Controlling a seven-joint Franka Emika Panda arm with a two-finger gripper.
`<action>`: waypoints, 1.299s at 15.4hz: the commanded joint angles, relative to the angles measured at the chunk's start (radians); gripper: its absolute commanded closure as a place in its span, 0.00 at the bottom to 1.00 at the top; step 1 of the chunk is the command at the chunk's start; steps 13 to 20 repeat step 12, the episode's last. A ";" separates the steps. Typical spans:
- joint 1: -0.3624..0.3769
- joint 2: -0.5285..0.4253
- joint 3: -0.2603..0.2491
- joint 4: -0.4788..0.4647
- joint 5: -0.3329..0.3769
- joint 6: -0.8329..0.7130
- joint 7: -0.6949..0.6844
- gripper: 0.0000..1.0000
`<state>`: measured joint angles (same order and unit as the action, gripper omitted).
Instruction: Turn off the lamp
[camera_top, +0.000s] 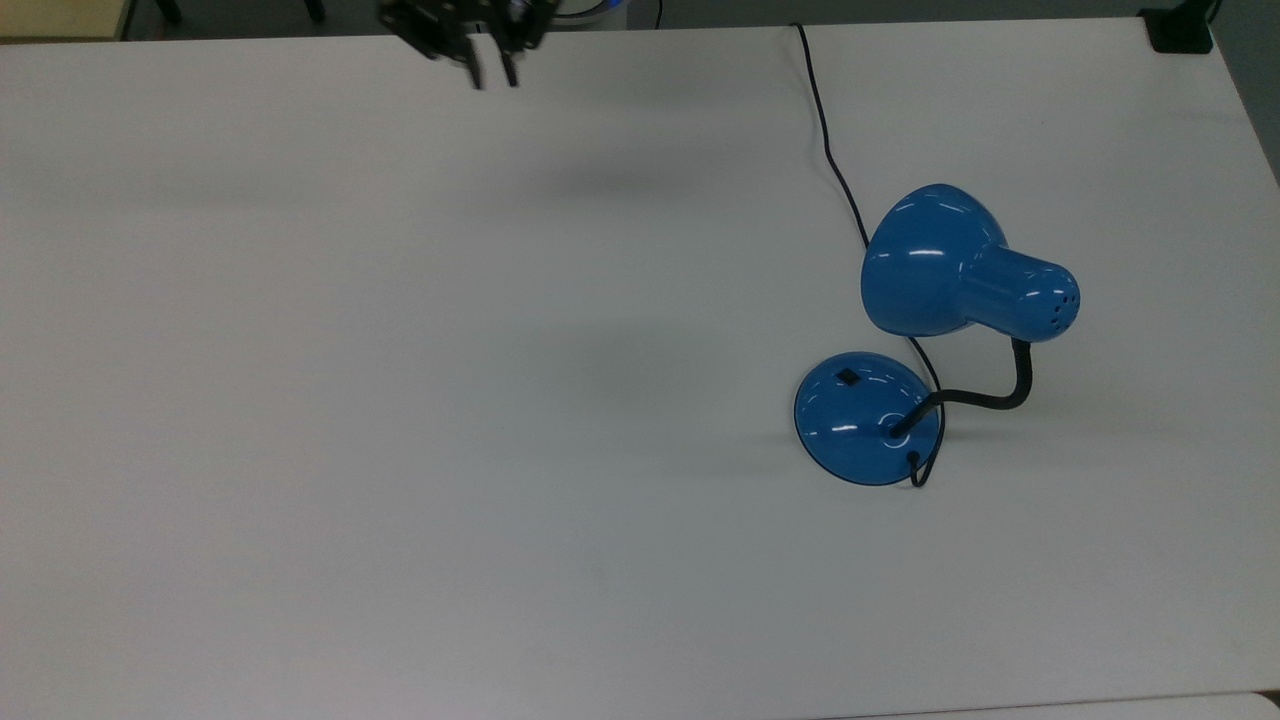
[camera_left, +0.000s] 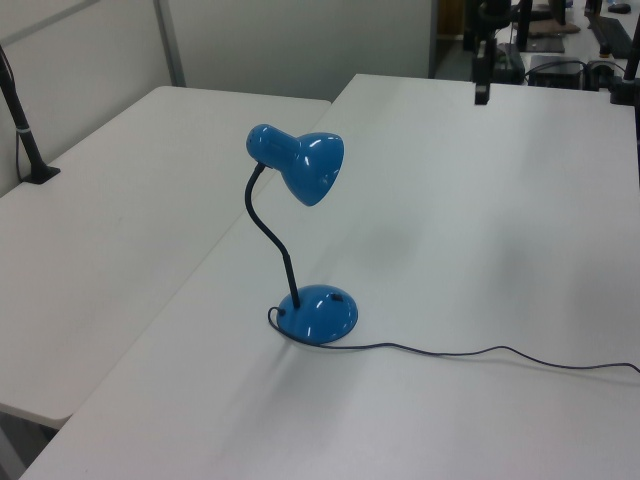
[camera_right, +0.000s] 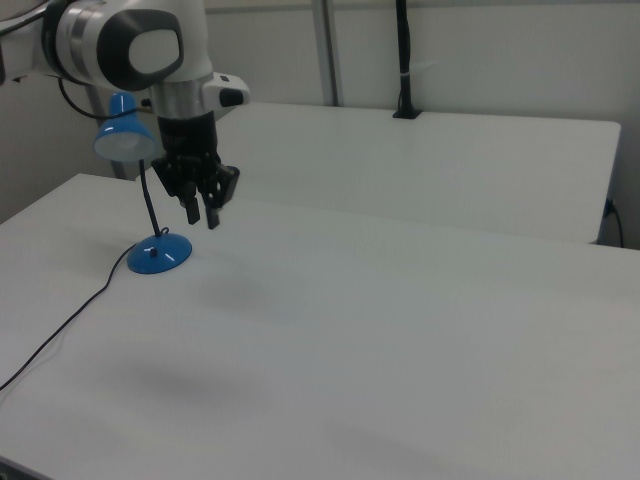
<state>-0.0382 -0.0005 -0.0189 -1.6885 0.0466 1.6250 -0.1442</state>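
Your lamp (camera_top: 940, 330) stands alone on the white table (camera_top: 400, 400), its cord (camera_top: 830, 130) trailing off from the base (camera_top: 850, 425). The gripper (camera_top: 492, 62) hangs high, well apart from the lamp, fingers slightly parted and holding nothing. No glow shows under the shade (camera_left: 310, 165), so the task looks done; otherwise, return to the switch (camera_top: 848, 377). In the top view, the shade's long axis runs sideways, mouth facing left.

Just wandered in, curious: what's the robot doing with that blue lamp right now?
Gripper empty, up over the table, well clear of the lamp. Lamp upright, switch just pressed, cord trailing off. Nothing in the way.
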 joint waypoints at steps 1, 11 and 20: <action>-0.045 -0.016 0.048 0.018 -0.096 -0.053 0.051 0.00; -0.063 -0.010 -0.032 0.075 -0.088 -0.051 0.095 0.00; -0.063 -0.012 -0.053 0.081 -0.088 -0.050 0.095 0.00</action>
